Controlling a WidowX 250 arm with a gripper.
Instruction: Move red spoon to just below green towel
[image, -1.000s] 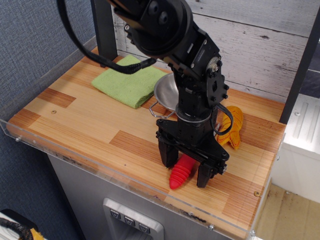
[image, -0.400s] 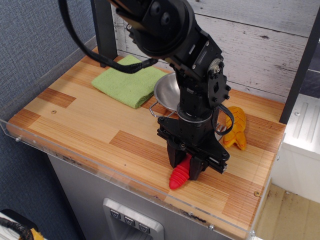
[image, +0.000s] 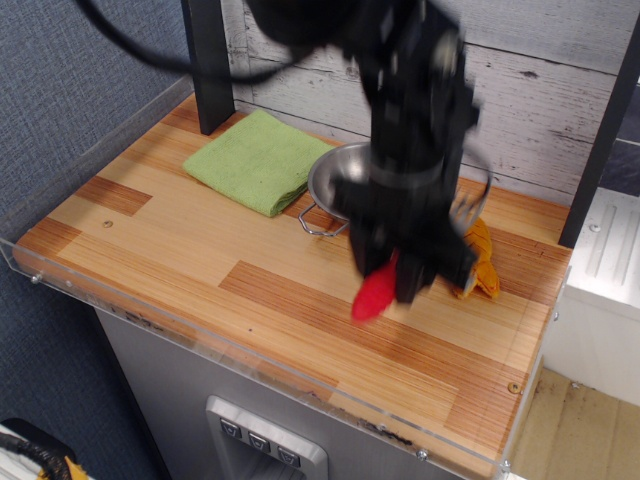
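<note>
Green towel (image: 257, 159) sits at your far left, the wood in front of it open. Right of the towel, past the steel bowl (image: 335, 178), your gripper (image: 392, 282) has its jaws pinching the red spoon (image: 376, 295), handle hanging clear of the table (image: 180, 240) for carrying.

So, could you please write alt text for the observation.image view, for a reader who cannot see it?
A blurred black robot hand holds a red spoon lifted above a wooden table. Behind it are a green towel, a steel bowl and a yellow-orange toy.
</note>
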